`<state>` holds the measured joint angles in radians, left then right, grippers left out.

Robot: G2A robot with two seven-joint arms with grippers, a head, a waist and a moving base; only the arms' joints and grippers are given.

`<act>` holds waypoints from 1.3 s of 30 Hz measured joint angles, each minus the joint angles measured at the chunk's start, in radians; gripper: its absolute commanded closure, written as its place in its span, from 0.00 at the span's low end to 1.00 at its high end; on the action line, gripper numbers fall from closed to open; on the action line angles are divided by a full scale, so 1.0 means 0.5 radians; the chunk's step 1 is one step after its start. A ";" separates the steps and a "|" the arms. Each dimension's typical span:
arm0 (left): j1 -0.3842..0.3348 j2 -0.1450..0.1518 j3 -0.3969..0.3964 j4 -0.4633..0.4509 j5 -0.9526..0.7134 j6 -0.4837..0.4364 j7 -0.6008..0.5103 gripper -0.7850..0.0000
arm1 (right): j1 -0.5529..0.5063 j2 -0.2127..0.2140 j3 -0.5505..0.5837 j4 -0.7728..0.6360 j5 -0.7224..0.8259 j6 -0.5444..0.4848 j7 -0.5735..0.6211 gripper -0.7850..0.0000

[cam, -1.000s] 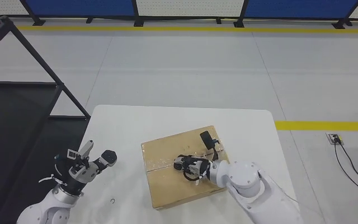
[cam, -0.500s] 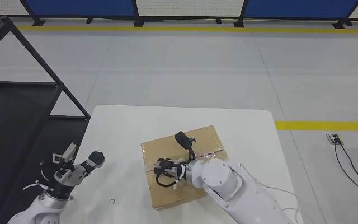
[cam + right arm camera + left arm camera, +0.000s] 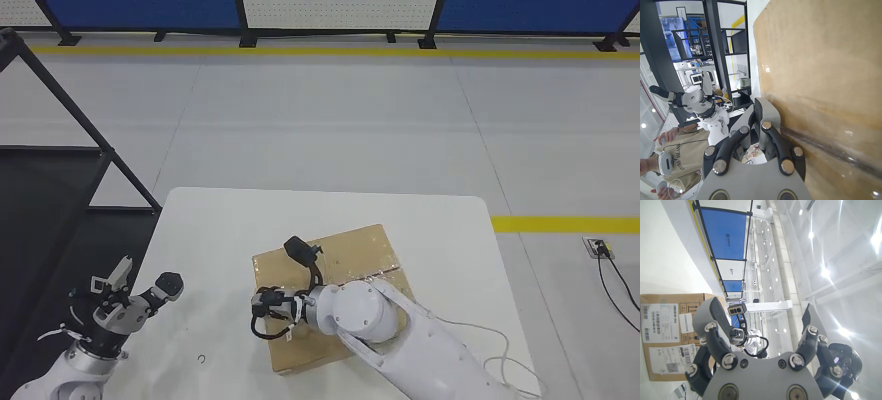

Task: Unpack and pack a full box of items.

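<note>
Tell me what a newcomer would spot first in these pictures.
A sealed cardboard box sits on the white table, taped along its seam. The right gripper, fingers shut, is at the box top's left edge. The left gripper hangs open by the table's left edge.

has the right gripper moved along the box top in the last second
Yes. The right gripper has slid across the cardboard box top, from near its middle to the edge on the robot's left; the box stayed put.
</note>
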<state>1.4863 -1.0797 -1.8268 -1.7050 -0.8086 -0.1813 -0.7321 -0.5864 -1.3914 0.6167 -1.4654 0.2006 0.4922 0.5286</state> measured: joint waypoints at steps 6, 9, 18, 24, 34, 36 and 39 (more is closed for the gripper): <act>-0.008 -0.002 -0.006 0.012 -0.013 0.004 -0.013 0.00 | 0.042 -0.054 -0.054 0.084 -0.017 -0.028 -0.006 1.00; -0.010 -0.003 -0.008 0.021 -0.018 0.006 -0.017 0.00 | 0.051 -0.070 -0.041 0.077 -0.019 -0.058 -0.019 1.00; -0.018 -0.006 -0.010 0.018 -0.020 0.014 -0.030 0.00 | -0.147 0.041 0.373 -0.222 -0.120 -0.003 -0.053 1.00; -0.045 -0.007 0.011 0.012 0.000 0.030 -0.038 0.00 | -0.419 0.140 0.654 -0.370 -0.239 0.107 0.063 1.00; -0.080 -0.006 0.034 0.004 0.044 0.055 -0.054 0.00 | -0.723 0.232 0.967 -0.535 -0.332 0.197 0.137 1.00; -0.084 -0.006 0.036 0.002 0.052 0.056 -0.058 0.00 | -0.765 0.245 1.036 -0.554 -0.332 0.197 0.137 1.00; -0.086 -0.006 0.034 0.000 0.056 0.059 -0.063 0.00 | -0.823 0.268 1.162 -0.563 -0.318 0.196 0.147 1.00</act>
<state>1.4432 -1.0826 -1.8097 -1.7052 -0.7807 -0.1520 -0.7637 -0.9978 -1.2576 1.1977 -1.7471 0.0416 0.5905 0.6020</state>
